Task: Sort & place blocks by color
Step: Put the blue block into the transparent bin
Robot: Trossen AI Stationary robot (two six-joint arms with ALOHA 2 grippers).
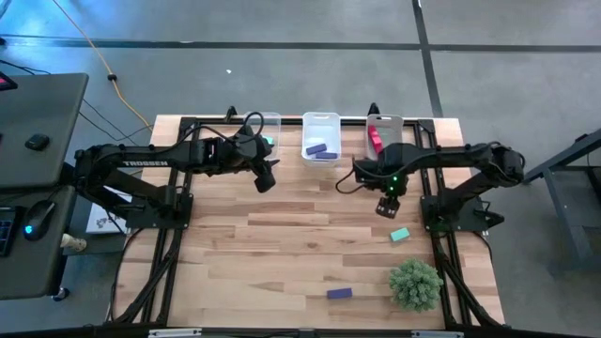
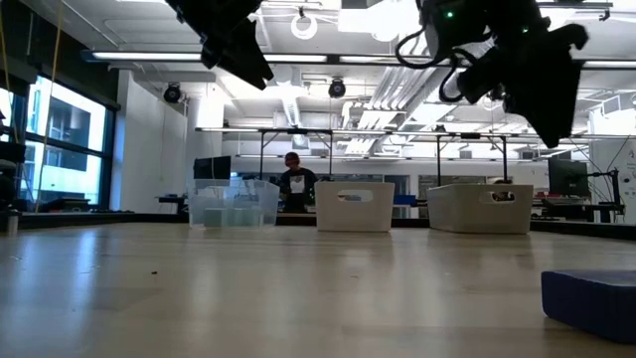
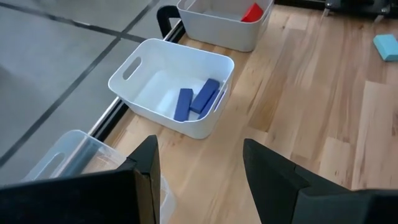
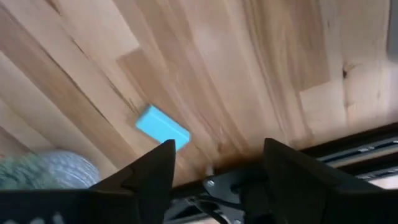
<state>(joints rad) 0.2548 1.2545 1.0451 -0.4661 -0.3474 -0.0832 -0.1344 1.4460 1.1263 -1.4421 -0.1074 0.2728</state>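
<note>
A teal block [image 1: 400, 235] lies flat on the table at the right; it also shows in the right wrist view [image 4: 162, 127]. A purple block [image 1: 339, 293] lies near the front edge. Two purple blocks [image 3: 198, 99] lie in the middle white bin [image 1: 320, 139]. Red blocks [image 1: 375, 139] sit in the right bin [image 1: 385, 131]. A teal piece [image 1: 267, 142] shows in the clear left bin [image 1: 266, 127]. My left gripper [image 1: 267, 176] is open and empty, raised near the left bin. My right gripper [image 1: 386, 208] is open and empty, above the table, on the far side of the teal block.
A fuzzy green plant ball [image 1: 414, 284] stands at the front right, close to the teal block and the purple block. The three bins line the table's far edge. A person [image 2: 294, 185] shows in the room beyond the table. Bare wood lies at the centre and left.
</note>
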